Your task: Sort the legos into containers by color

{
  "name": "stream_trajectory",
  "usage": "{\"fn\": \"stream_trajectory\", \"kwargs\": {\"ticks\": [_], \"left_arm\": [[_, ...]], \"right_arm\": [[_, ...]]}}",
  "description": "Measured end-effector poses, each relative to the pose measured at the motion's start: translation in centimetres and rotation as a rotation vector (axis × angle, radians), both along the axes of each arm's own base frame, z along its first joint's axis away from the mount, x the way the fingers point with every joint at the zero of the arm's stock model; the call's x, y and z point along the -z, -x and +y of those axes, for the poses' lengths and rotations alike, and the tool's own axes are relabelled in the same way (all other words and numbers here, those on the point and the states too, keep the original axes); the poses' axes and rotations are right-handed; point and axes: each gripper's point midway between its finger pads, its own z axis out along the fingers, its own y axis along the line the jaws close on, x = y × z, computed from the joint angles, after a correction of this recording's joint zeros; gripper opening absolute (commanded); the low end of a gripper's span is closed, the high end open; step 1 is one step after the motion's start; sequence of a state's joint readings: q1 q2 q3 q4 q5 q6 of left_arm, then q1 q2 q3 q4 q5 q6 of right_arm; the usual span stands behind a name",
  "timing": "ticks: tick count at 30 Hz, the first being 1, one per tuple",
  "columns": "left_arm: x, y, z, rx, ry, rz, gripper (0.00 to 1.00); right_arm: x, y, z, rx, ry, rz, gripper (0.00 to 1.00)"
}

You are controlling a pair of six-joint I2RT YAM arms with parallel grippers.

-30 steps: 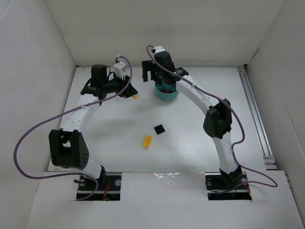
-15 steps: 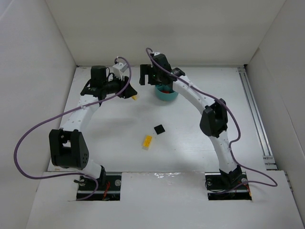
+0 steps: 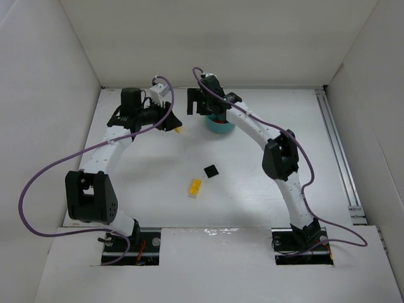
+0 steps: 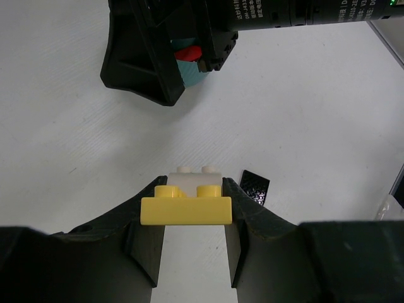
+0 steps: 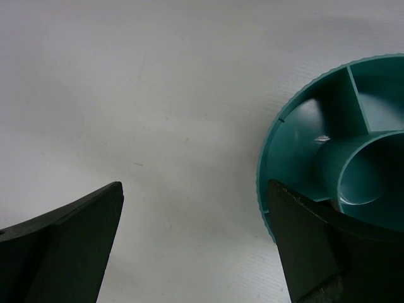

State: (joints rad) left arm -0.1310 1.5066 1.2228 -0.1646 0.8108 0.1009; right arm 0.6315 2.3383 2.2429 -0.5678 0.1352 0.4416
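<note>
White table [image 3: 158, 164] | left gripper [image 3: 175, 125] pinches yellow brick [image 4: 187, 210] at 9 o'clock of teal dish [image 3: 218, 128]; long axis 9-to-3, studs toward 12 | right gripper [image 5: 194, 189] gapes wide over dish rim | white print [image 4: 297, 11] cropped, possibly digits

The left gripper [image 4: 193, 202] has black fingers [image 4: 144, 243], and the yellow brick [image 4: 186, 210] between them is bright and plain. Just behind it is a pale off-white brick [image 4: 197, 179]. Past one fingertip lies a black plate [image 4: 254, 187] with a fine dotted texture. The right gripper [image 5: 189, 246] is black too. The dish [image 5: 297, 129] by one of its fingers is plain teal with a finely ribbed rim, and holds a red piece [image 4: 188, 52]. The table [image 3: 252, 183] is white, the arms [image 3: 249, 126] are white with black joints, and the cables [image 3: 38, 183] are purple.
</note>
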Motion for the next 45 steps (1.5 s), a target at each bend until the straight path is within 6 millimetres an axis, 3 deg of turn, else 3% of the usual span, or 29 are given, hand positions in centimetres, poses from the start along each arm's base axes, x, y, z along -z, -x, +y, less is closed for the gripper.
{"fn": "stream_trajectory", "kwargs": {"ticks": [10, 15, 20, 32, 45], "left_arm": [[0.2, 0.1, 0.0, -0.001, 0.0, 0.005, 0.0], [0.2, 0.1, 0.0, -0.001, 0.0, 0.005, 0.0], [0.2, 0.1, 0.0, 0.0, 0.001, 0.005, 0.0], [0.0, 0.1, -0.1, 0.009, 0.008, -0.004, 0.0], [-0.2, 0.2, -0.3, 0.018, 0.018, 0.001, 0.0]], "right_arm": [[2.9, -0.2, -0.1, 0.009, 0.034, 0.034, 0.99], [3.2, -0.2, -0.1, 0.006, 0.037, 0.04, 0.99], [5.4, 1.1, -0.8, -0.018, 0.077, 0.076, 0.99], [3.8, 4.3, -3.0, -0.063, 0.109, 0.082, 0.99], [2.6, 5.1, -4.4, -0.103, 0.132, 0.058, 0.99]]}}
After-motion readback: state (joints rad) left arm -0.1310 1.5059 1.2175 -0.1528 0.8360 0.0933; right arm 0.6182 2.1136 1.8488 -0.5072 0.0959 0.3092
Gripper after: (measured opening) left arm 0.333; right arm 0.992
